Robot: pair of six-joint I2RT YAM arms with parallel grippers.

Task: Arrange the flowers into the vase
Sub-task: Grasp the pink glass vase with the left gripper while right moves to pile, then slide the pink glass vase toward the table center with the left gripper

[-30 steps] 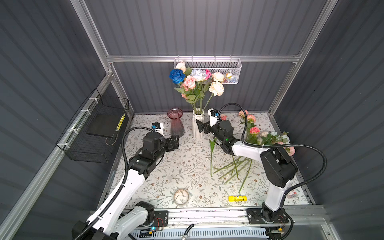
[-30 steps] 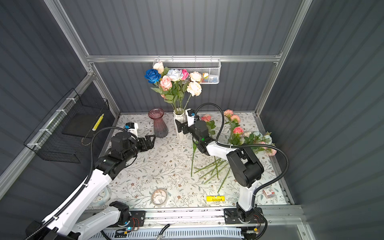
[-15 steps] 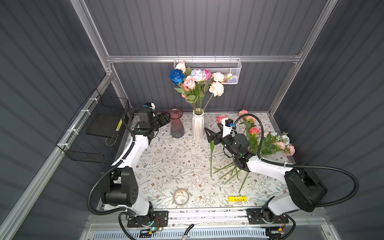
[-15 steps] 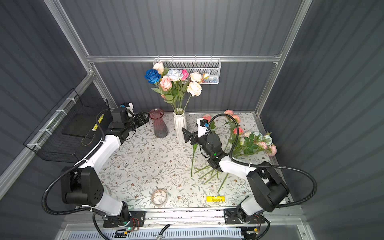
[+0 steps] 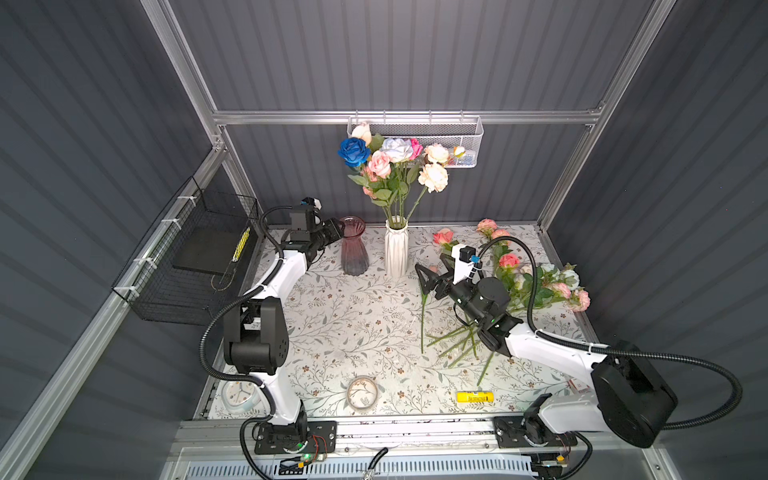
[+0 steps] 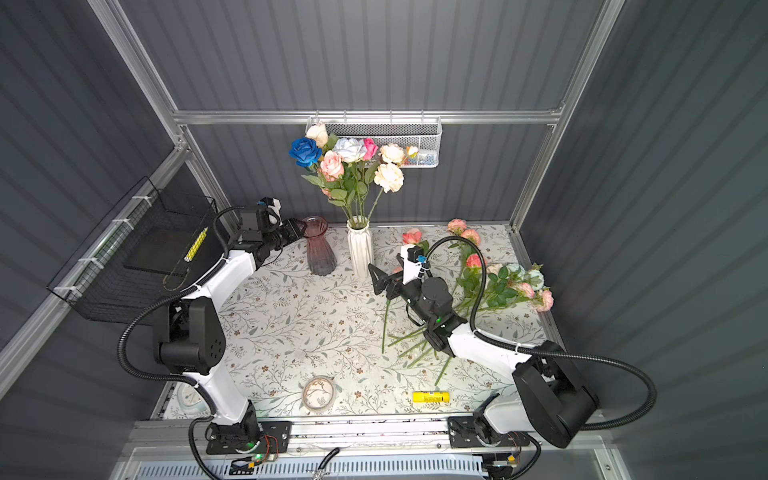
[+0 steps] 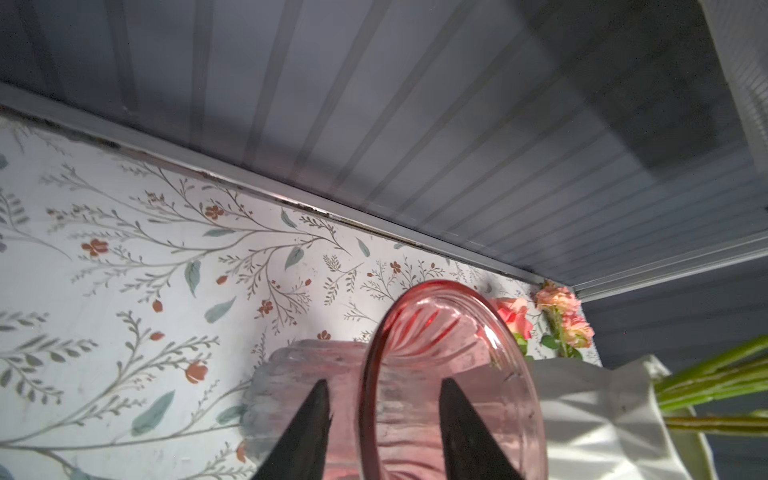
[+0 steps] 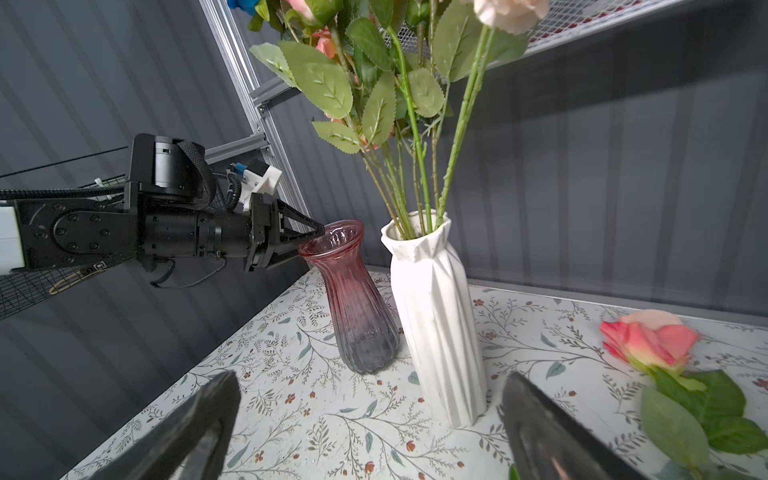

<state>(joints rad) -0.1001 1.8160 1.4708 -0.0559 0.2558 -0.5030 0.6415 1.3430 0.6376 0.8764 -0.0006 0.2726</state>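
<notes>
Several flowers (image 5: 390,162) stand in the white ribbed vase (image 5: 395,249) at the back. More flowers (image 5: 540,282) lie loose on the right of the table, and one pink rose (image 8: 648,336) lies near the white vase (image 8: 436,311). An empty pink glass vase (image 5: 353,249) stands left of it. My left gripper (image 5: 338,230) is at the rim of the pink vase (image 7: 449,332), one finger outside and one inside, with gaps on both sides. My right gripper (image 5: 434,268) hangs wide open and empty right of the white vase, above a green stem (image 5: 423,316).
A black wire basket (image 5: 187,257) hangs on the left wall and a white mesh basket (image 5: 457,133) on the back rail. A round dish (image 5: 362,392) and a yellow bar (image 5: 475,397) lie near the front edge. The back wall is close behind both vases.
My left arm has swung to the back left and brought its jaws over the pink vase's rim, narrowing them. My right gripper has drawn back from the white vase, still open.
</notes>
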